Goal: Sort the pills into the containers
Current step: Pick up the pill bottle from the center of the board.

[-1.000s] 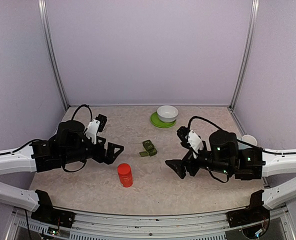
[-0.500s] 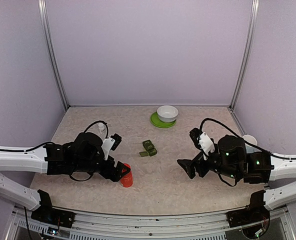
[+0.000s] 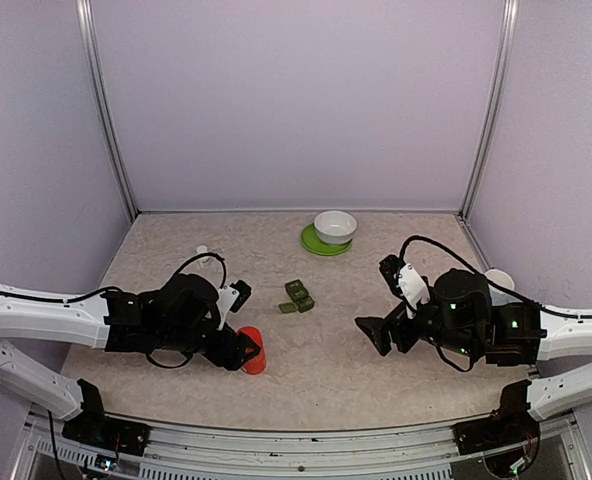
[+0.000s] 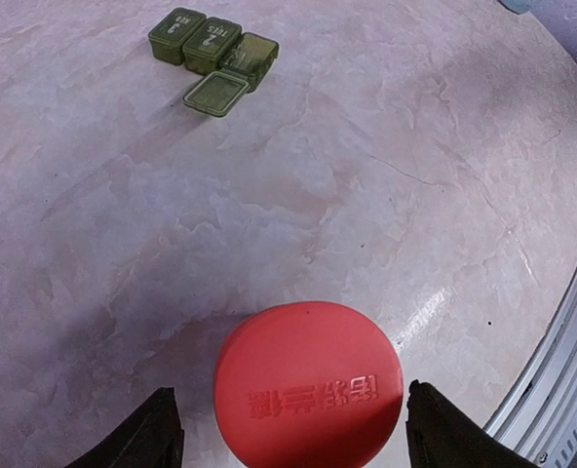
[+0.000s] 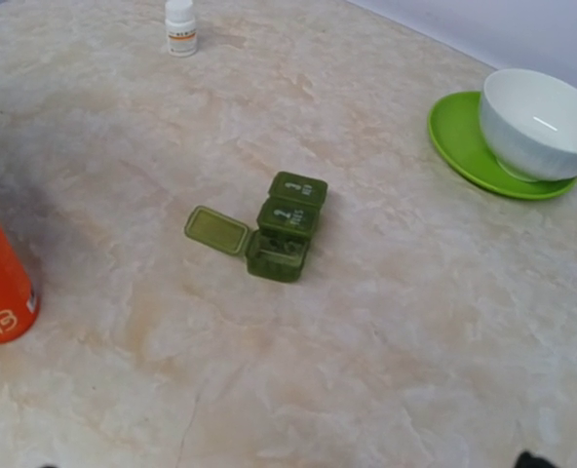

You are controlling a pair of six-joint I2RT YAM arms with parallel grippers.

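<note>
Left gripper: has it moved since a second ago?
Yes. The left gripper moved nearer and rightward onto the red bottle, which stayed put; its jaws now flank it.

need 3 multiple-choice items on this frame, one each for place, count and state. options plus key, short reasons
1. The white bowl stands:
A) on the green plate
B) on a blue tray
C) on a wooden block

2. How many lids of the containers are shut?
A) none
B) two
C) all three

3. The red bottle is:
A) lying on its side
B) standing with its cap off
C) upright with its cap on

Key:
1 A: the plate's green rim shows to the left and in front of the bowl's base in the right wrist view.
2 B: two lids lie flat and closed, and the end one is flipped open to the side.
3 C: the left wrist view looks straight down on its round red cap, and the top view shows it standing.
</note>
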